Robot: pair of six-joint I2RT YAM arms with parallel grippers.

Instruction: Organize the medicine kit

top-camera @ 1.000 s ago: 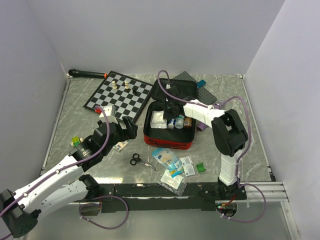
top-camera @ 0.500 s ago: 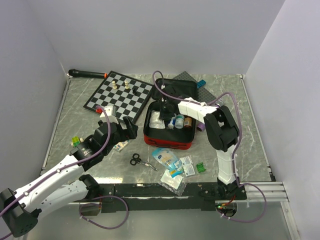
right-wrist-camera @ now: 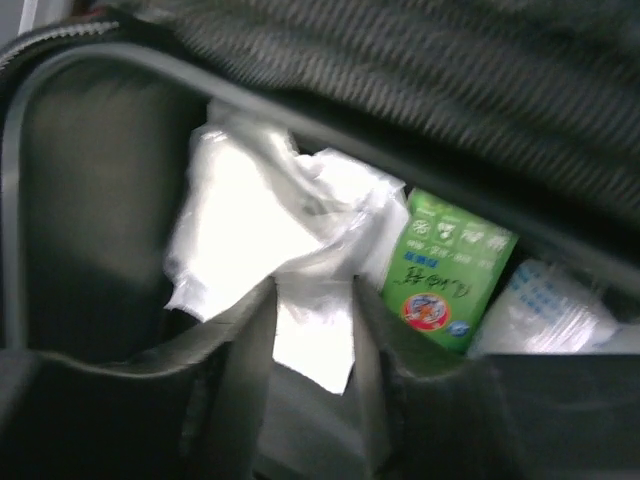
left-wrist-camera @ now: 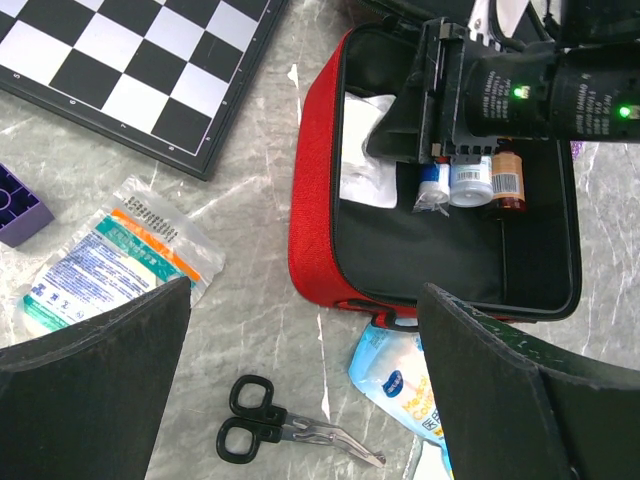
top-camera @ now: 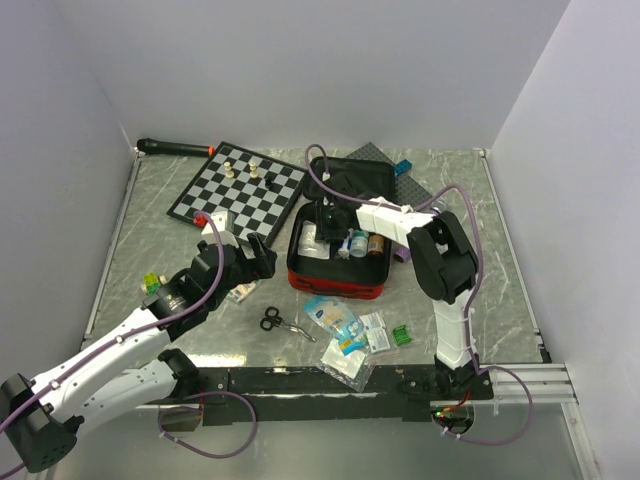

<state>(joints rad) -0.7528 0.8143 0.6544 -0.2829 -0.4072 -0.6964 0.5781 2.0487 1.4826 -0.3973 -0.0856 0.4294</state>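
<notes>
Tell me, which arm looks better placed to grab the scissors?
Probably the left: its open hand hovers near the scissors, while the right hand is down inside the medicine kit.

Plain pale walls (top-camera: 300, 60), grey marbled tabletop (top-camera: 510, 260); soft even light

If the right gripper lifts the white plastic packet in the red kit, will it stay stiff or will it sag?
Probably it sags: the white packet looks crumpled and creased, like thin film. It seems light, as it lies loosely bunched in the medicine kit. Its smooth-looking surface might slip from a narrow pinch.
</notes>
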